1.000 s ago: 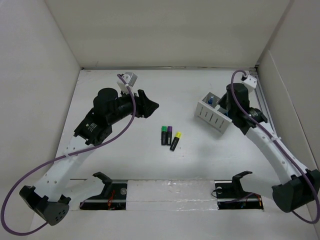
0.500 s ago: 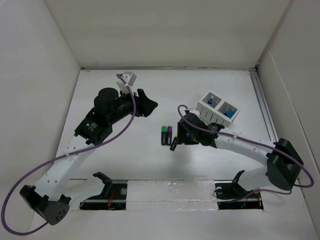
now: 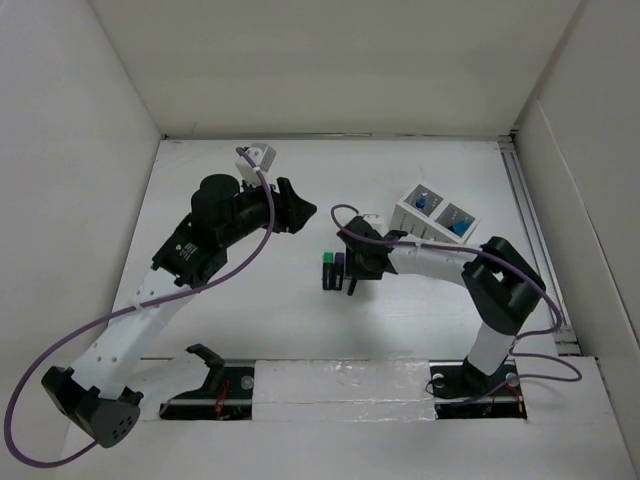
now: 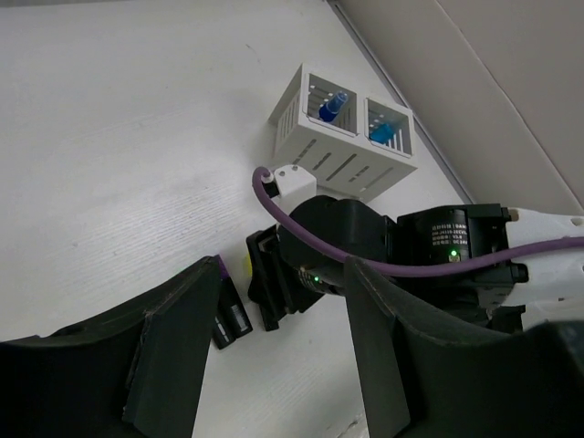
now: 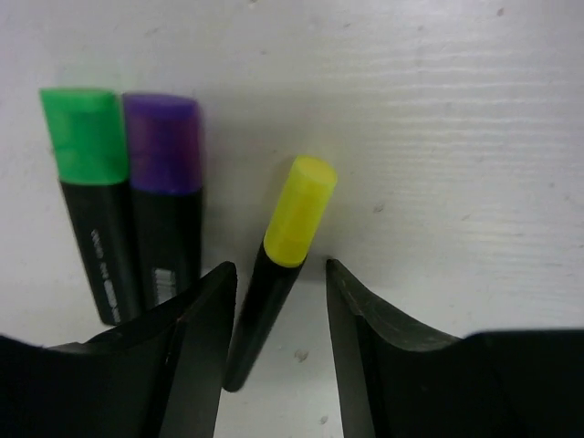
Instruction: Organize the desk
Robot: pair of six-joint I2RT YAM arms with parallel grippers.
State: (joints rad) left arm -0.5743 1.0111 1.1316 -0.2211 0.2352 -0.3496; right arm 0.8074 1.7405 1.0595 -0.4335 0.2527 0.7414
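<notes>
**A:** Right, the desk [image 3: 290, 320] fills the middle of the overhead frame, walled in by white panels [image 3: 330, 70]. Three highlighters lie dead centre on it.

**B:** And the right gripper [image 5: 278, 269] is down over the yellow highlighter [image 5: 290, 228]. Its jaws are spread, one finger on each side of the black barrel, with bare desk showing in both gaps. Nothing is pinched yet.

**A:** So how does it do this well?

**B:** The barrel lies tilted across the gap, its cap leaning toward the upper right of the wrist frame. I'd square the wrist to the barrel first, or close slowly and let the pen roll into line. It should take the barrel, not the cap.

**A:** Any neighbours to mind?

**B:** Yes, the purple highlighter [image 5: 164, 201] sits just beside the finger at the lower left. The green highlighter [image 5: 91, 201] is tight against the purple one, so a sloppy close could nudge both.

**A:** And the destination?

**B:** My guess is the organiser tray [image 4: 342, 164], right of centre overhead. It holds a blue marker [image 4: 333, 105] in one compartment and a cyan marker [image 4: 388, 134] in the next.

**A:** And the other arm?

**B:** The left gripper [image 4: 281, 274] hangs above the desk, left of centre. Its jaws are apart and it's empty.

**A:** Any writing?

**B:** There's white print down the green and purple barrels, too blurred to read. A label [image 4: 453, 222] on the right arm shows white characters, also illegible. I can't make out a brand.
</notes>
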